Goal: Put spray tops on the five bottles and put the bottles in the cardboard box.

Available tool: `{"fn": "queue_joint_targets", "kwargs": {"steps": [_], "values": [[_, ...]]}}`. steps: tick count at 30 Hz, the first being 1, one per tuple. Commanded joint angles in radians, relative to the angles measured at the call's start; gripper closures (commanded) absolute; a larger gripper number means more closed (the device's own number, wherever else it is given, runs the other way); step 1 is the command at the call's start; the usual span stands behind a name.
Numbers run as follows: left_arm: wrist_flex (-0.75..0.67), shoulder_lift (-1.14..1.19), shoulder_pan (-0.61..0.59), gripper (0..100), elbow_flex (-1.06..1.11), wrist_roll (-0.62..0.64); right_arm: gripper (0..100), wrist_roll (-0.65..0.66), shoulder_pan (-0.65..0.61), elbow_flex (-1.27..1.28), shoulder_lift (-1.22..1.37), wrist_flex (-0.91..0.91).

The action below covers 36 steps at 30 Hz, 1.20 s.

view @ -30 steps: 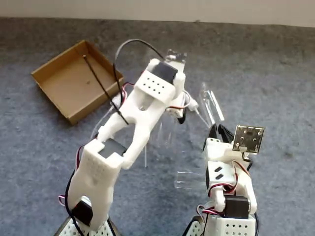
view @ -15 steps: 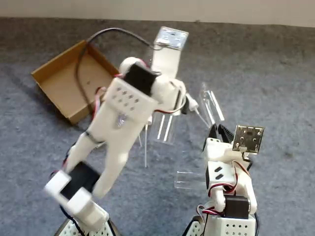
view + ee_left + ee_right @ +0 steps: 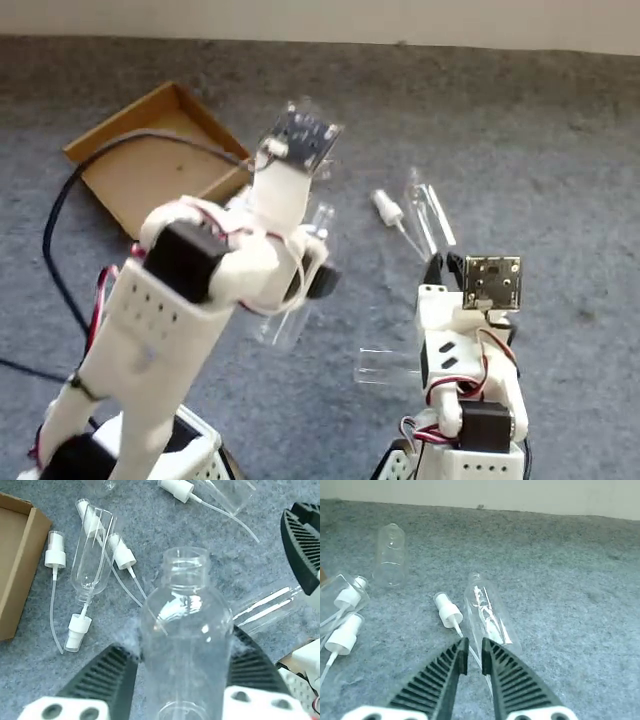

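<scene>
My left gripper (image 3: 182, 652) is shut on a clear, uncapped bottle (image 3: 187, 615) and holds it above the carpet, neck pointing away from the wrist. In the high view this bottle (image 3: 290, 318) hangs under the raised left arm. On the carpet below lie several white spray tops (image 3: 55, 555) and another clear bottle (image 3: 92, 560). The cardboard box (image 3: 150, 165) sits at the back left, its corner (image 3: 15, 565) beside those tops. My right gripper (image 3: 474, 647) is shut low over the carpet, just short of a spray top (image 3: 447, 611) and a lying bottle (image 3: 487, 612).
One more bottle (image 3: 390, 555) lies farther off, and two spray tops (image 3: 342, 635) sit beside a bottle at the side. A clear bottle (image 3: 390, 365) lies close to the right arm's base. Grey carpet (image 3: 560, 150) covers the whole table.
The left arm has swung back from the middle toward its base and risen, carrying the bottle with it. The right arm has hardly shifted.
</scene>
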Motion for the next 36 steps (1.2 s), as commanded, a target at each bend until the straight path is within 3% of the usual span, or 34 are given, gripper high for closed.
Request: {"fn": "queue_joint_targets", "kwargs": {"steps": [1,8,12,15,18,29,36], "values": [[-0.137,-0.193,-0.01,85,0.188,-0.006,95.3,0.025,0.008,-0.159,0.088,0.036],[-0.353,-0.466,-0.016,85,0.467,-0.023,95.3,0.095,0.007,-0.349,0.495,0.03],[-0.5,-0.581,-0.131,85,0.613,-0.12,95.3,0.164,0.007,-0.469,0.705,0.059],[-0.614,-0.631,-0.24,85,0.734,-0.124,95.3,0.195,-0.015,-0.576,0.846,0.13],[-0.703,-0.673,-0.274,85,0.848,-0.123,95.3,0.216,-0.053,-0.699,0.978,0.202],[-0.888,-0.901,-0.269,85,1.184,-0.04,95.3,0.221,-0.151,-1.168,1.477,0.39],[-0.888,-1.17,-0.211,85,1.322,-0.04,95.2,0.382,-0.151,-1.492,1.837,0.527]]}}
